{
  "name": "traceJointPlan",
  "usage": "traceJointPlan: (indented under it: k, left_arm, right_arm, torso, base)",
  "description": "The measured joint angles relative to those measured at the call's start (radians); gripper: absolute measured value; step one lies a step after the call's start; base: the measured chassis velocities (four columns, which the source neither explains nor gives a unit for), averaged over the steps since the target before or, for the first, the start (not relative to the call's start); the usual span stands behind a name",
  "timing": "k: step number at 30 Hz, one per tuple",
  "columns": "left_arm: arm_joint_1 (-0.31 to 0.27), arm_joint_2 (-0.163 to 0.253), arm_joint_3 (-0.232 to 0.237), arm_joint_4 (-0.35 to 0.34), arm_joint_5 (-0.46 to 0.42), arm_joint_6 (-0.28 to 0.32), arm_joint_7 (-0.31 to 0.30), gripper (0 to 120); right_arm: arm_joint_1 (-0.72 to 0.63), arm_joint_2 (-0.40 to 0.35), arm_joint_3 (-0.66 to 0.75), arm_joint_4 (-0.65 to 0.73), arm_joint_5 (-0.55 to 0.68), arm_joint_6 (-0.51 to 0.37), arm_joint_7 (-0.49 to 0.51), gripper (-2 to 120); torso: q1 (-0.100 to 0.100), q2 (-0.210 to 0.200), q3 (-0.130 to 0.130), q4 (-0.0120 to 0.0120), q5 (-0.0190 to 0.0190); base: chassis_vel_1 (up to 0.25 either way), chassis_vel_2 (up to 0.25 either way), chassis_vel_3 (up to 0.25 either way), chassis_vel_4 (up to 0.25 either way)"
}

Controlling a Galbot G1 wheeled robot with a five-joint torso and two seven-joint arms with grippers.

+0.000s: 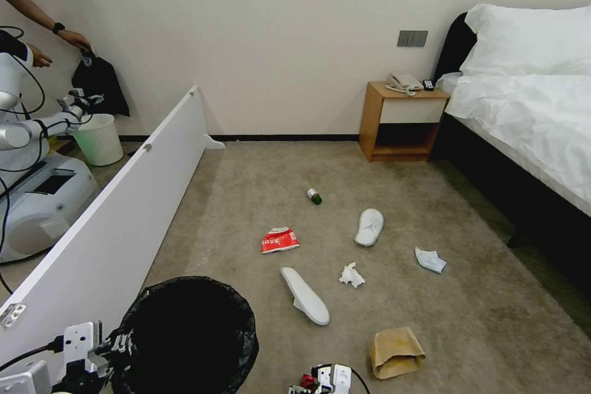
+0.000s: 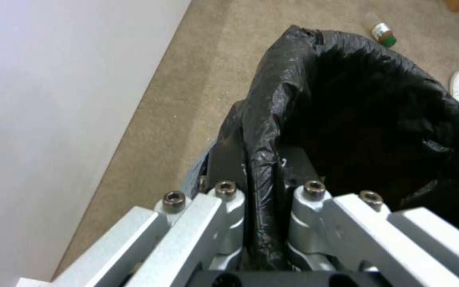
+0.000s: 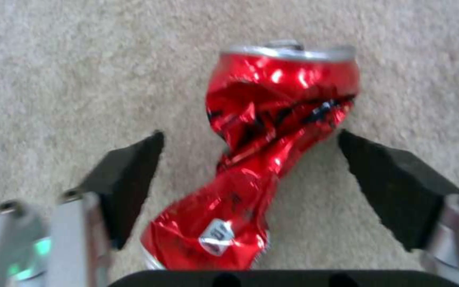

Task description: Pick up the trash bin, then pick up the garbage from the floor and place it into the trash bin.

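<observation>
The trash bin (image 1: 184,335), lined with a black bag, is at the lower left. My left gripper (image 1: 114,345) is shut on its rim, and the left wrist view shows the bag's fold (image 2: 264,131) pinched between the jaws of that gripper (image 2: 261,187). At the bottom centre my right gripper (image 1: 321,379) is open around a crushed red can (image 3: 277,119) lying on the carpet, one finger on each side. More garbage lies ahead: a green-capped bottle (image 1: 314,196), two white slippers (image 1: 369,226) (image 1: 305,295), a red-white packet (image 1: 279,240), a tissue wad, a face mask and a brown paper bag (image 1: 396,352).
A long white board (image 1: 123,209) stands on edge along my left. Behind it are another robot (image 1: 31,191) and a pale unlined bucket (image 1: 98,138). A wooden nightstand (image 1: 403,120) and a bed (image 1: 529,117) close off the right side.
</observation>
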Motion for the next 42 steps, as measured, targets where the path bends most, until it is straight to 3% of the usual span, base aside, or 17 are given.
traceJointPlan:
  k: [4,10,18,26,32,37,42]
  left_arm:
    - [-0.001,0.001,-0.001,0.0,-0.001,0.0,0.0,5]
    - [-0.001,0.003,-0.004,0.0,-0.002,0.0,0.0,5]
    - [0.0,0.0,0.0,0.0,-0.002,0.0,0.0,5]
    - [0.003,-0.002,0.005,0.0,0.0,0.0,-0.001,5]
    - [0.002,-0.001,0.014,0.0,0.001,0.0,0.0,5]
    - [-0.001,0.012,0.033,0.0,-0.006,0.0,-0.001,5]
    - [-0.011,0.023,0.06,0.0,-0.007,0.0,-0.006,5]
  right_arm:
    - [0.01,0.007,-0.001,-0.01,-0.003,0.0,0.0,72]
    - [0.02,0.007,-0.002,-0.025,-0.026,0.0,-0.005,44]
    - [0.01,-0.001,0.008,-0.021,-0.032,0.003,-0.012,19]
    - [-0.017,-0.026,0.009,0.015,-0.059,0.008,-0.018,17]
    - [-0.049,-0.096,0.025,0.136,-0.046,0.019,-0.02,17]
    - [-0.136,-0.219,0.119,0.35,-0.129,0.155,-0.152,17]
    - [-0.185,-0.296,0.217,0.493,-0.151,0.226,-0.233,17]
  torso:
    - [0.0,0.0,0.0,0.0,0.0]
    - [0.0,0.0,0.0,-0.0003,-0.0001]
    - [0.0,0.0,0.0,0.0004,0.0004]
    - [0.0,0.0,0.0,0.0,0.0005]
    - [0.0,0.0,0.0,0.0,0.0003]
    - [0.0,0.0,0.0,-0.0001,0.0005]
    - [0.0,0.0,0.0,0.0001,0.0004]
  base:
    - [0.0,0.0,0.0,0.0]
    - [0.0,0.0,0.0,0.0]
    - [0.0,0.0,0.0,0.0]
    - [0.0,0.0,0.0,0.0]
    - [0.0,0.0,0.0,0.0]
    - [0.0,0.0,0.0,0.0]
    - [0.0,0.0,0.0,0.0]
